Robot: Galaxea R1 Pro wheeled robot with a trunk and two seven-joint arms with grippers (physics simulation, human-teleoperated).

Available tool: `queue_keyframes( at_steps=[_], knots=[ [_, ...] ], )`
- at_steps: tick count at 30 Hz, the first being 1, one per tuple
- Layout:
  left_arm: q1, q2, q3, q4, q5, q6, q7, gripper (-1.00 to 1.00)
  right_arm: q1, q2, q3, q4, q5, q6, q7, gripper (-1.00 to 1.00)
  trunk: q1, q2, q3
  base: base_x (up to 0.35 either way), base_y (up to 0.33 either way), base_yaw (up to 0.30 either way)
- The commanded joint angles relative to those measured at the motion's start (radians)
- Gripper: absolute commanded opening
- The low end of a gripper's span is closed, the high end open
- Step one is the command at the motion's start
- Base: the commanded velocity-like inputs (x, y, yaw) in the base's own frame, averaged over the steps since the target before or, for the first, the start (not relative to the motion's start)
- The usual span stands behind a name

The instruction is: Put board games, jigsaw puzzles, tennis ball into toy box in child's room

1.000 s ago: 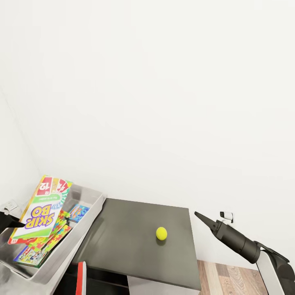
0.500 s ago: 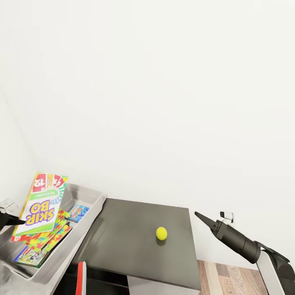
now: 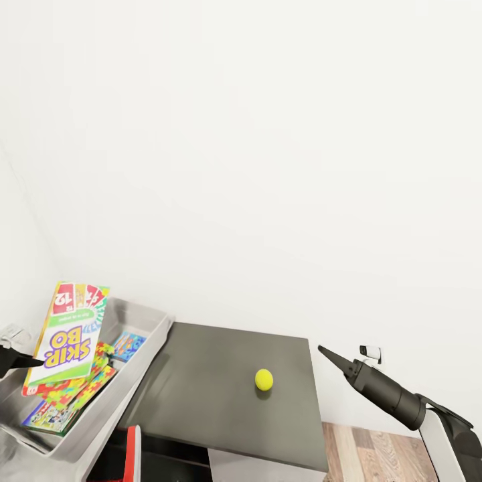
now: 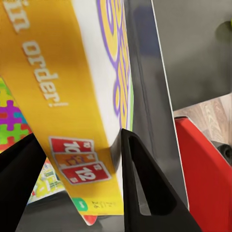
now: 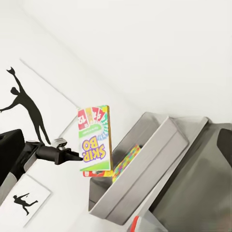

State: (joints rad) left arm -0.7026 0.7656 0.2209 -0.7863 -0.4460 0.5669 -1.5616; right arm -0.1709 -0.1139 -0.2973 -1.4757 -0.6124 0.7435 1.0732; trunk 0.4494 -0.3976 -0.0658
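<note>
STEP: we hold the Skip-Bo box [image 3: 65,338] tilted over the toy box [image 3: 144,348], left hand [image 4: 77,186] clamped on its edge | NEXT: lower it flat, then release | INSIDE: jigsaws [image 3: 70,398] under it | LEFT TO DO: ball [image 3: 264,379] on dark tabletop [image 3: 221,402] | right hand [image 3: 328,355] idle, state cannot be told | OBSTACLE: bin wall, judged.

The Skip-Bo box [image 3: 67,335] stands tilted in the toy box [image 3: 144,338], left of the tennis ball [image 3: 264,379] on the table [image 3: 214,402].
</note>
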Motion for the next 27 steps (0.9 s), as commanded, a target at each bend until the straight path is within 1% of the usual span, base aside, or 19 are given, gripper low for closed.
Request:
queue_keyframes(
  at_steps=[1, 11, 27],
  knots=[
    [-0.001, -0.001, 0.003, 0.002, -0.01, 0.015, -0.009, -1.0, -0.001, 0.0, 0.0, -0.001, -0.004, 0.006, 0.0, 1.0, 0.001, -0.002, -0.004, 0.0, 0.0, 0.0],
    [-0.001, 0.0, 0.005, 0.007, -0.007, 0.046, -0.009, -1.0, -0.001, 0.0, -0.001, -0.001, -0.004, 0.006, 0.002, 1.0, 0.001, -0.002, -0.02, 0.0, 0.0, 0.0],
    [-0.003, 0.006, 0.003, 0.005, -0.009, 0.043, -0.009, -1.0, -0.001, -0.001, -0.001, -0.002, -0.004, 0.006, 0.002, 1.0, 0.001, -0.002, -0.046, 0.0, 0.0, 0.0]
  ],
)
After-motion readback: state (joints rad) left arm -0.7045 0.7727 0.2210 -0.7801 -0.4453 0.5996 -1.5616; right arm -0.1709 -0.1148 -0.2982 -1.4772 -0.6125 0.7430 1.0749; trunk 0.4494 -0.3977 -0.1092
